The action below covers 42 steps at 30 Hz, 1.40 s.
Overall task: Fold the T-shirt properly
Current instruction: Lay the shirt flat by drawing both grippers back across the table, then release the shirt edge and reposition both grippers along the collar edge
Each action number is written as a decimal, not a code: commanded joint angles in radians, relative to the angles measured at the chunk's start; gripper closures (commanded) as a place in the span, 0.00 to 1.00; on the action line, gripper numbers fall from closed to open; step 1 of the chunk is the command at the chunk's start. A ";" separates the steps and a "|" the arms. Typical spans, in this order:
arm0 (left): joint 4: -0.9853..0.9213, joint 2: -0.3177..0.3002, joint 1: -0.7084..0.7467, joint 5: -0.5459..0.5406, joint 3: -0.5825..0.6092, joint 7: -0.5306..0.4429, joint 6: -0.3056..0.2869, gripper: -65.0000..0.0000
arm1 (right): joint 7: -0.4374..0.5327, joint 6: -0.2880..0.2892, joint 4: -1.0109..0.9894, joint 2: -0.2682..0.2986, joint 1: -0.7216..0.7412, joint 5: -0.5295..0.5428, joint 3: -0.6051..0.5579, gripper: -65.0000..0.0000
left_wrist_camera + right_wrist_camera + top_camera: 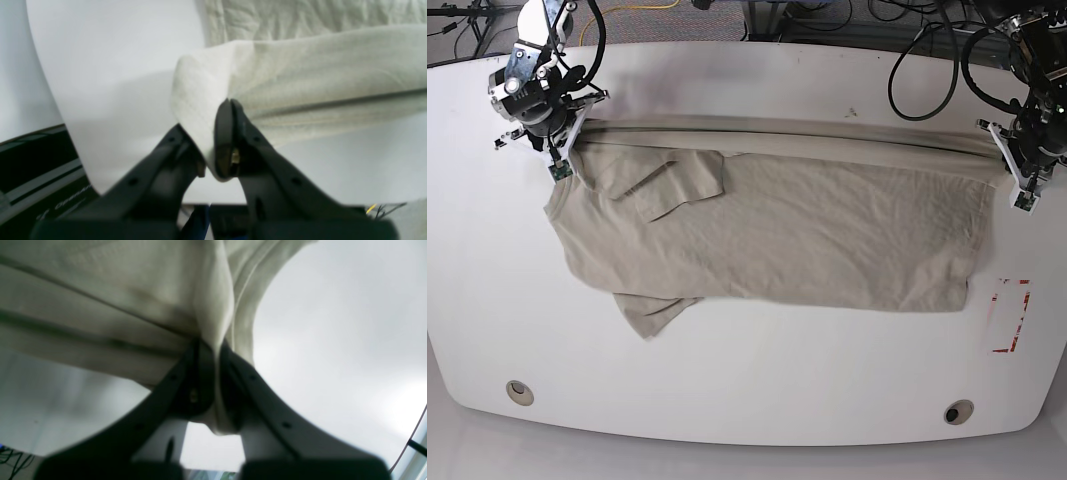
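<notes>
The beige T-shirt (777, 240) lies spread across the white table (747, 390), one sleeve folded over its body at the left and another sticking out at the front left. Its far edge is stretched in a straight raised line between both grippers. My left gripper (1019, 185) is at the right end of that edge. In the left wrist view the gripper (203, 116) is shut on a fold of T-shirt (333, 66). At the left end, my right gripper (562, 160) pinches the other corner. The right wrist view shows this gripper (213, 346) shut on bunched T-shirt (100, 290).
A red outline mark (1012, 315) is on the table at the right, near the shirt's edge. Two round holes (519, 391) (958, 411) sit near the front edge. Black cables (927, 60) hang over the back right. The table's edge shows at the left (66, 133).
</notes>
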 commanded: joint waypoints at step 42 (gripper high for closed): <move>-0.013 -0.040 -0.165 0.023 0.041 0.023 0.002 0.28 | 0.000 -0.009 0.036 -0.038 -0.040 0.022 0.008 0.03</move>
